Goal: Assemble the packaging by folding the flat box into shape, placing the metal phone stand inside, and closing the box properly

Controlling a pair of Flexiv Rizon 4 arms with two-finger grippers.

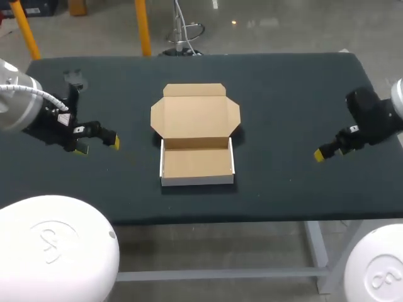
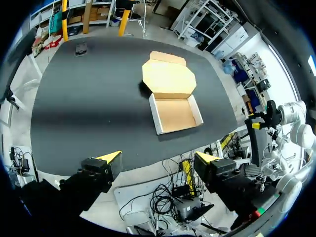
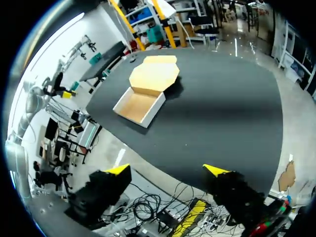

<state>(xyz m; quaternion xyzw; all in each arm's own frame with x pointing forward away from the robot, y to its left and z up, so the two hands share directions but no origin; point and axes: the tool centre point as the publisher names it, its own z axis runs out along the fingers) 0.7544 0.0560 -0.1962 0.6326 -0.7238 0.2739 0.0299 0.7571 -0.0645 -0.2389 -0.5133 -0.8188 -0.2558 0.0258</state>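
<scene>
A cardboard box (image 1: 197, 162) sits in the middle of the dark table, folded into a shallow tray with white outer walls. Its lid (image 1: 195, 116) lies flat behind it, flaps spread, and the tray holds nothing. The dark metal phone stand (image 1: 75, 78) lies at the far left corner of the table. My left gripper (image 1: 99, 146) hovers open left of the box, well apart from it. My right gripper (image 1: 322, 154) hangs open near the table's right side. In the left wrist view the box (image 2: 176, 113) lies far ahead of the open gripper (image 2: 158, 159). The right wrist view shows the box (image 3: 138, 106) far ahead of its gripper (image 3: 168, 170).
The dark table top (image 1: 283, 94) carries nothing besides the box and the stand. Its front edge (image 1: 252, 217) runs just below the box, and two white robot bases (image 1: 56, 251) stand in front of it.
</scene>
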